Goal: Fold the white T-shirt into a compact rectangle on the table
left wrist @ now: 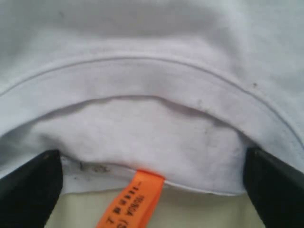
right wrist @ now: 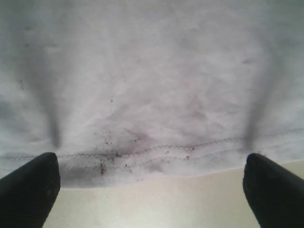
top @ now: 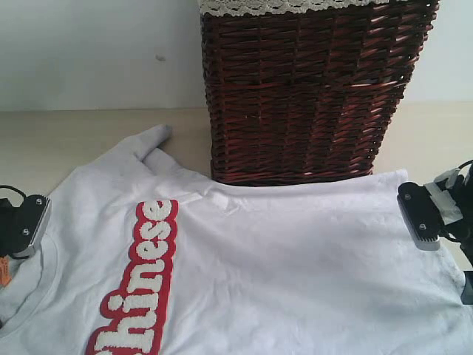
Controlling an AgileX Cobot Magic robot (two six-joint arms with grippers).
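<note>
The white T-shirt (top: 281, 266) lies spread flat on the table (top: 74, 140), its red-outlined lettering (top: 140, 281) towards the left. My left gripper (top: 9, 266) is at the shirt's neck and stands open. In the left wrist view the collar (left wrist: 142, 80) and an orange tag (left wrist: 133, 199) lie between the wide-apart fingers (left wrist: 28, 190). My right gripper (top: 442, 250) is at the far right edge, open. In the right wrist view the stitched hem (right wrist: 156, 152) lies between its fingers (right wrist: 275, 190), with bare table (right wrist: 156, 204) below it. Neither gripper holds cloth.
A tall dark brown wicker basket (top: 310, 96) with white lace trim (top: 288, 6) stands at the back, touching the shirt's far edge. One sleeve (top: 144, 144) points toward the pale wall (top: 89, 52).
</note>
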